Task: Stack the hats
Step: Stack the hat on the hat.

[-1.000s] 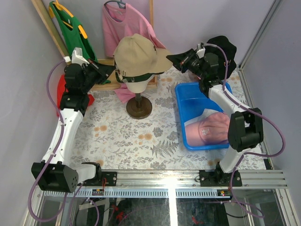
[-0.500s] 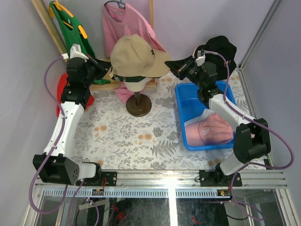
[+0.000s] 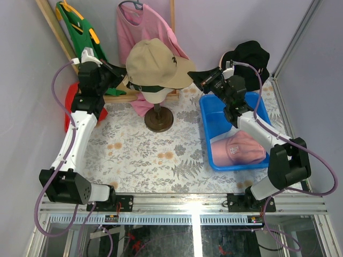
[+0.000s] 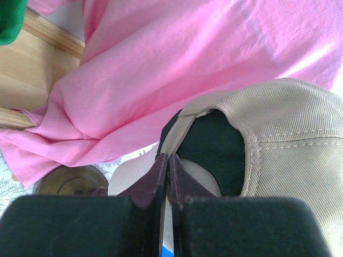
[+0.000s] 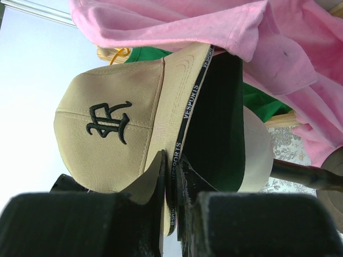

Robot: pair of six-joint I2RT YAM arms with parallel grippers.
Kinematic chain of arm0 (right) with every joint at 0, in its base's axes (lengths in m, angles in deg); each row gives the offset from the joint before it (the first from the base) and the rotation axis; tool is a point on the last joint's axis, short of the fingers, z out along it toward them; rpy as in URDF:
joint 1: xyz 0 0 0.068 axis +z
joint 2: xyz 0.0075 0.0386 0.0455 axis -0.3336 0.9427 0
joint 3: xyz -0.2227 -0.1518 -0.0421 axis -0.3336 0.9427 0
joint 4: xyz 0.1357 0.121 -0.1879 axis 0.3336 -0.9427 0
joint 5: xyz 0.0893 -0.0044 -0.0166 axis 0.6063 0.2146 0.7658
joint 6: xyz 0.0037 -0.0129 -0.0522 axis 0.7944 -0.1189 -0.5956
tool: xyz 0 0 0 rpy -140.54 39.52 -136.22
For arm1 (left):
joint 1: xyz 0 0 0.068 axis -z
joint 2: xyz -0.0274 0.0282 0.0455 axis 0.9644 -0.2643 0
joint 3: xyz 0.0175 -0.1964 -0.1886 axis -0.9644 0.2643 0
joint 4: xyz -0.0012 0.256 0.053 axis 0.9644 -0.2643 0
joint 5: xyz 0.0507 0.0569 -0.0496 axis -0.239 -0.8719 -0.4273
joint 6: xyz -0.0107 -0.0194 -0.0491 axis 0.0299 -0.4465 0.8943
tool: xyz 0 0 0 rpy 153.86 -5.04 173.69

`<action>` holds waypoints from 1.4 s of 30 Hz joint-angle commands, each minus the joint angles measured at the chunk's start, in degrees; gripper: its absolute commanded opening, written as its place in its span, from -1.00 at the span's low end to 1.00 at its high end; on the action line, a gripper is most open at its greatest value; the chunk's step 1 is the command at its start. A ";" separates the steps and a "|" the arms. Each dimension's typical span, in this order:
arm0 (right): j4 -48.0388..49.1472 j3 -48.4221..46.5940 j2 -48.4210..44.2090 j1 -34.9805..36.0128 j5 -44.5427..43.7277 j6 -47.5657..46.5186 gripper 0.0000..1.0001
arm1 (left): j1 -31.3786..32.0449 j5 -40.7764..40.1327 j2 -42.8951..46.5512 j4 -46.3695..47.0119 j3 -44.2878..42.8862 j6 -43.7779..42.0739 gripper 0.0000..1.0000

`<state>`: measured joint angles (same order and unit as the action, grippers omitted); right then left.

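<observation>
Tan cap (image 5: 80, 155) monogram (image 5: 110, 123) — right wrist and top external only.

1. Mannequin head (image 3: 155, 98) stands centre rear on the table (image 3: 139, 155), with the lower cap (image 3: 153, 88) on it and the upper cap (image 3: 153, 61) on top.
2. Left gripper (image 3: 120, 80) is at the upper cap's rear, and right gripper (image 3: 201, 77) is on its brim.
3. Bin (image 3: 210, 115) lies right of the head, with the third cap (image 3: 238, 150) in its near end.
4. Bucket hat (image 3: 252, 53) lies behind the bin.
5. Hanging shirt (image 3: 142, 27) is behind the head, and second shirt (image 3: 80, 32) is to its left.
</observation>
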<state>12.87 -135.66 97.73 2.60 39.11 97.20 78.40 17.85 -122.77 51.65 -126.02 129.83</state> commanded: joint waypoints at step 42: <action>-16.55 2.90 4.02 13.32 1.60 -11.18 -1.00 | -0.24 1.03 3.55 -10.47 -0.05 -2.29 -0.96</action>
<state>13.65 -135.70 98.54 8.21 32.22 94.40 76.91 14.44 -120.80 47.17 -126.39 128.81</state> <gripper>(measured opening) 0.105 0.022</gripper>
